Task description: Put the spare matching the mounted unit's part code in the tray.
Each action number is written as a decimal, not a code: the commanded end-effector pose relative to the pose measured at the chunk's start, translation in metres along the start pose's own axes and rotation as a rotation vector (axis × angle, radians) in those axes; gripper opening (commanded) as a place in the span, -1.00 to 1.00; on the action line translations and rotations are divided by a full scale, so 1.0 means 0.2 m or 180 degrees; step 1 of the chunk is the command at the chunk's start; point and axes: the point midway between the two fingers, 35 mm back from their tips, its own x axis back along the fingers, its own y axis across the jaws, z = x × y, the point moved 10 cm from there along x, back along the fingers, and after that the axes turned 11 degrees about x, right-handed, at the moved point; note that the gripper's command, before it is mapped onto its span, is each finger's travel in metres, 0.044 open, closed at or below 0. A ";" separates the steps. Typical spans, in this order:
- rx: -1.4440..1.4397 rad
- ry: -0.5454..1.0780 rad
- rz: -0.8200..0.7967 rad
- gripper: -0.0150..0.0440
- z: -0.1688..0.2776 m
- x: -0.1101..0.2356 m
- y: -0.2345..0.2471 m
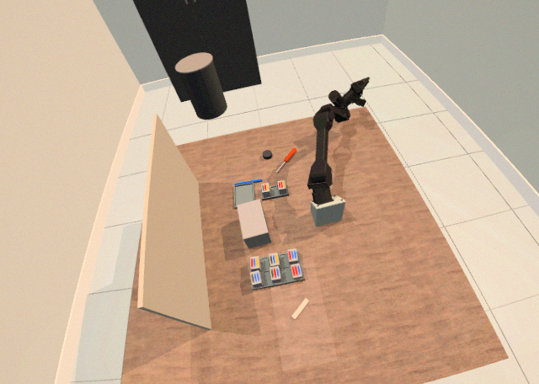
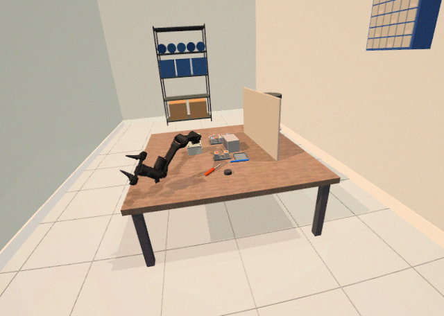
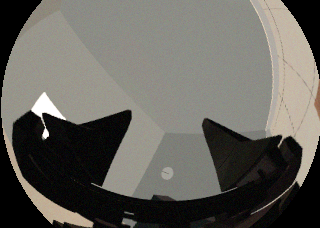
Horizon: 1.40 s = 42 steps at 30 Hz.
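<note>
No writing legible; gripper [image 2: 130, 166] open, spares [image 1: 275, 268] untouched.

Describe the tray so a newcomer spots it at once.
Start at the tall beige board standing on the table. Right beside it lies the tray, next to the grey box. It is the only shallow grey frame with a blue edge.
</note>
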 end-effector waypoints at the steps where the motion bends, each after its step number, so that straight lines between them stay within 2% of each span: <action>1: 0.0000 0.0000 0.0000 0.95 0.00 0.00 0.00; 7: 0.0005 0.0001 0.0009 1.00 0.00 0.00 0.00; 11: 0.0124 0.0035 0.0221 1.00 0.05 0.08 -0.03; 17: 0.0407 0.0229 0.0820 1.00 0.24 0.34 -0.08; 25: 0.0669 0.0673 0.1548 1.00 0.51 0.71 -0.03; 42: 0.1015 0.2060 0.2863 1.00 0.95 1.46 0.38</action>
